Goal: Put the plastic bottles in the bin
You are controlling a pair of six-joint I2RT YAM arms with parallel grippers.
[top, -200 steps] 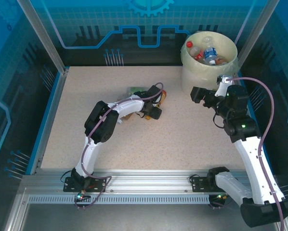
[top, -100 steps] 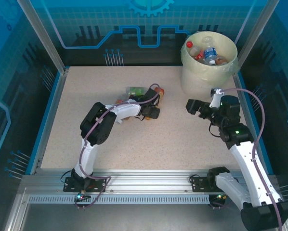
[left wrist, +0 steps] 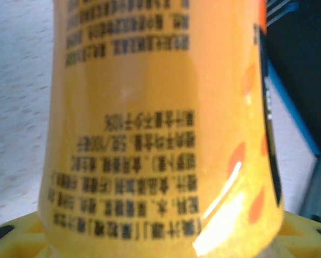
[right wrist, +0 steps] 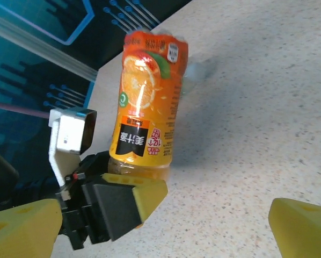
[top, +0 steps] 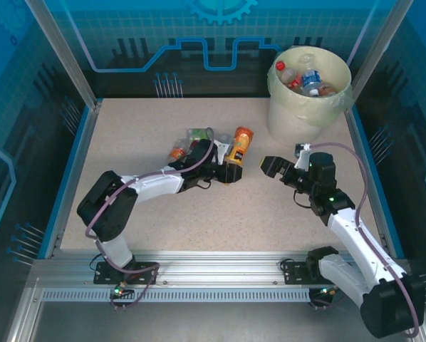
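Left arm has stretched out since the earlier frame and stood the orange bottle (top: pixel 239 142) on end; the right arm has swung down from the bin (top: pixel 309 108) toward it. Left hand (top: pixel 232 169) is clamped on the bottle's cap end, long axis near upright, base leaning away. Right hand (top: pixel 268 167) hangs with jaws wide, just right of the bottle and facing it. Bin lies up and right of the left hand, beyond the right hand, which is nearer to it. Handover looks possible. Cap is cut off in the left wrist view; two more bottles (top: pixel 199 133) on the table (top: pixel 163 214) are partly covered by the left arm.
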